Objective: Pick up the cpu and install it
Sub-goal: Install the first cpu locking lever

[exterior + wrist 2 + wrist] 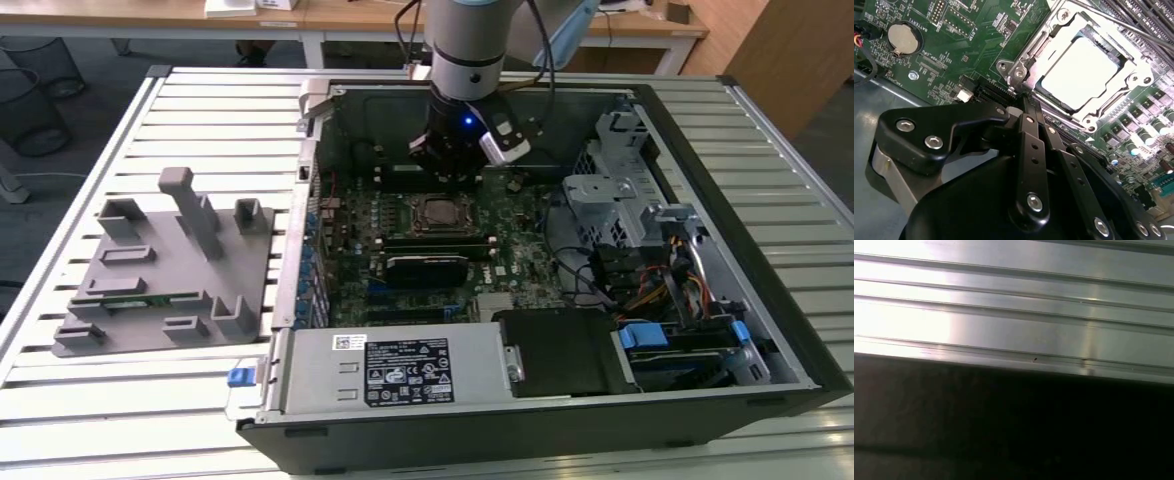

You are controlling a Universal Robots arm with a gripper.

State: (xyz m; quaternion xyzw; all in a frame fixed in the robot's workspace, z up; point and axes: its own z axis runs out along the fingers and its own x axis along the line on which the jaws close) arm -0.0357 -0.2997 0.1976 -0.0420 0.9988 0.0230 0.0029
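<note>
cpu [1081, 72]: sitting in the motherboard socket [1019, 75], upper right of the second wrist view
gripper [1026, 102]: fingers pinched together, holding nothing, just beside the socket

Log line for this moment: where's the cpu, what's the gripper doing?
cpu: seated in motherboard socket | gripper: shut, empty, above board beside socket | open computer case: on slatted table

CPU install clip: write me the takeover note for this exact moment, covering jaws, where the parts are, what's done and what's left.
Gripper: jaws closed together, nothing between them, poised over the motherboard inside the open PC case.
CPU: lying in its socket, metal retention frame around it.
Done: chip is out of the gripper and placed in the socket.
Left: whether the socket is latched can't be told; check seating.
Grey fixture tray lies beside the case, at the exterior view's left.
</note>
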